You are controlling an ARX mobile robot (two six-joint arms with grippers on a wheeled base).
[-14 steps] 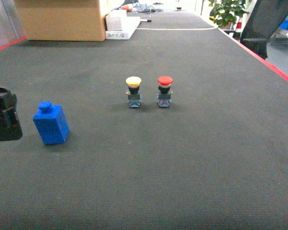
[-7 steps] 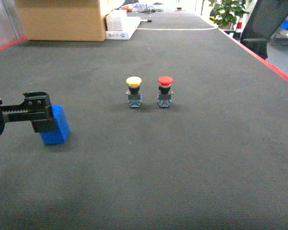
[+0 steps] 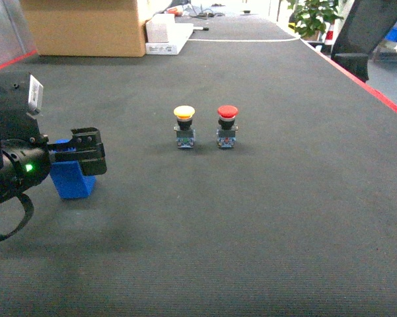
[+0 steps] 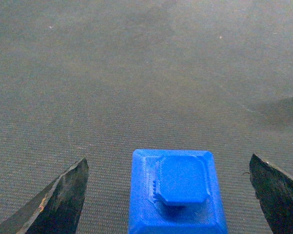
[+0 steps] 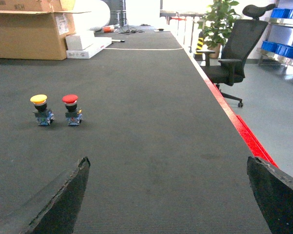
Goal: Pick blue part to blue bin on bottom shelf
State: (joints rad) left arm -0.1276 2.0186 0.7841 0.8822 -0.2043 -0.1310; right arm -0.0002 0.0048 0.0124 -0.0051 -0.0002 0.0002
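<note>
The blue part [image 3: 71, 181] stands upright on the dark mat at the left, a small blocky piece with a stud on top. My left gripper [image 3: 82, 157] hovers over it, open. In the left wrist view the blue part [image 4: 178, 192] sits between the two dark fingertips [image 4: 61, 197], with clear gaps on both sides and nothing touching it. My right gripper [image 5: 168, 195] is open over bare mat, with nothing between its fingers; it does not show in the head view. Blue bins are in view on the shelves at the far right.
A yellow-capped push-button [image 3: 183, 125] and a red-capped push-button [image 3: 226, 125] stand side by side mid-table. A cardboard box [image 3: 86, 26] and a white box [image 3: 166, 34] sit at the far end. The table's red right edge [image 5: 251, 134] borders an office chair [image 5: 234, 46].
My left arm has come in from the left edge and moved right, so its open gripper now hangs over the blue part. The part and the push-buttons have not moved.
</note>
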